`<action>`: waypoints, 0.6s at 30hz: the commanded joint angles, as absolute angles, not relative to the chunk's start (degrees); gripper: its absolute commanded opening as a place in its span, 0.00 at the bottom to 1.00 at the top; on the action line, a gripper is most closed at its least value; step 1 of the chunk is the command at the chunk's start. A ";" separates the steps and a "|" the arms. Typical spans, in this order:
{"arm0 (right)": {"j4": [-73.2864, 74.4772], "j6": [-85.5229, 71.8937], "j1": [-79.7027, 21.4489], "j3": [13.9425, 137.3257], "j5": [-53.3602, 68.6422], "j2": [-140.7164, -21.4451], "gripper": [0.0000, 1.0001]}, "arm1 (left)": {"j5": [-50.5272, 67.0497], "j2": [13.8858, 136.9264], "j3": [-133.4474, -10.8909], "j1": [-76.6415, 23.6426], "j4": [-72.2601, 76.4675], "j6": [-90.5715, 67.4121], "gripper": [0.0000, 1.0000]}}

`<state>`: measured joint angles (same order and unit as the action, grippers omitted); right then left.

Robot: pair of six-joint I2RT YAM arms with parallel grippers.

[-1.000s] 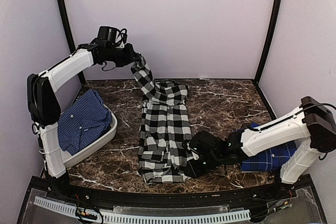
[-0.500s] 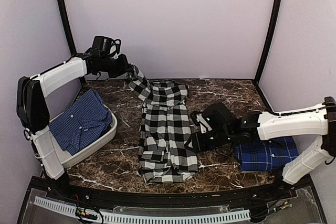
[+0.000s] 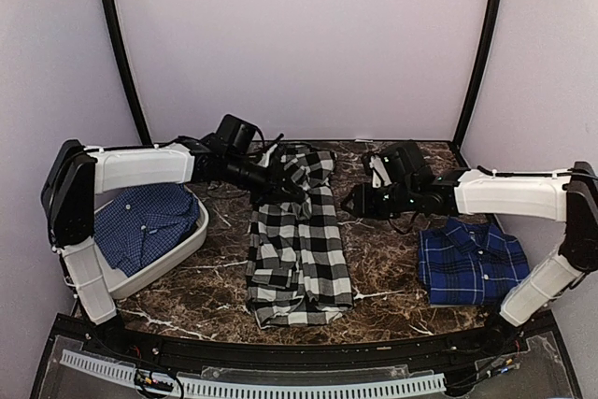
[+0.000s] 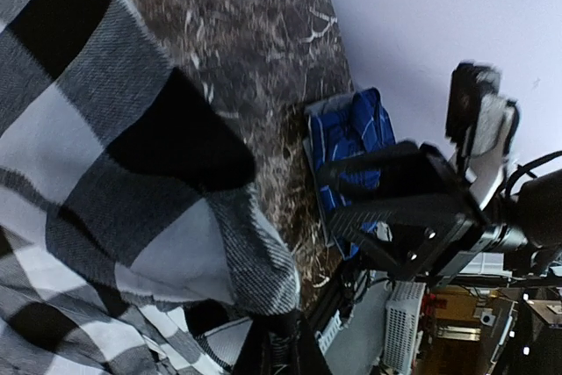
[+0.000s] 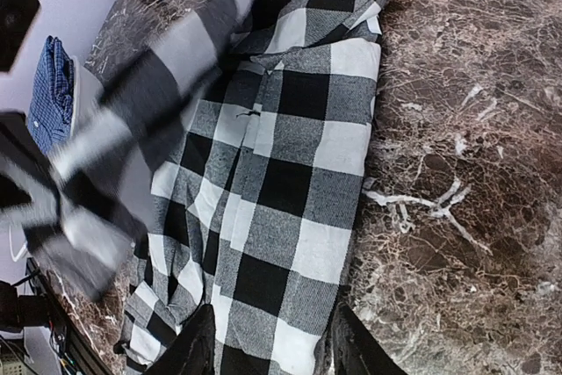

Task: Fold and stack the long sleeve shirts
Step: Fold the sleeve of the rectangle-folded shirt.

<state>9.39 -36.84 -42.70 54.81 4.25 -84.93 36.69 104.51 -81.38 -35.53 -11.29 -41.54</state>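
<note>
Checked shirt: we see the black-and-white checked shirt [image 3: 297, 240] lying flat mid-table on the marble table [image 3: 402, 277], collar far, hem near.
Left gripper [image 3: 295, 193]: clenched on that shirt's sleeve, well above the shirt; in the wrist view the cloth runs into the fingers [image 4: 279, 350].
Right gripper [image 3: 353, 201]: we see the jaws spread, holding nothing, just right of the shirt's edge.
Folded blue plaid shirt [image 3: 472, 262]: near right on the table.
White bin [image 3: 182, 251]: left, holding a blue fine-check shirt [image 3: 145, 221].

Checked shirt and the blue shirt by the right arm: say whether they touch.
Apart. The top view shows bare marble table between the checked shirt and the blue shirt.
</note>
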 commanded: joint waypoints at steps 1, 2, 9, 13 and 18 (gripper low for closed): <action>5.88 -35.19 -42.00 57.27 7.63 -87.93 0.43 | 44.70 105.95 -74.14 -38.49 -0.09 -54.06 0.01; 5.68 -35.22 -42.01 57.35 7.91 -88.68 0.43 | 45.58 106.45 -73.00 -39.37 1.14 -54.98 0.02; 4.09 -35.87 -42.00 56.13 9.77 -89.97 0.47 | 42.62 105.60 -72.81 -41.02 -4.99 -50.88 0.49; 4.32 -35.19 -42.25 55.71 11.27 -90.19 0.53 | 37.99 103.09 -72.63 -40.98 -8.95 -47.77 0.61; 6.29 -34.07 -44.12 55.40 10.41 -90.68 0.54 | 29.86 101.48 -72.58 -40.30 -12.96 -45.45 0.62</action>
<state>6.26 -35.55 -42.41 55.90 10.17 -89.60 37.08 105.71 -72.69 -40.75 -8.43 -48.71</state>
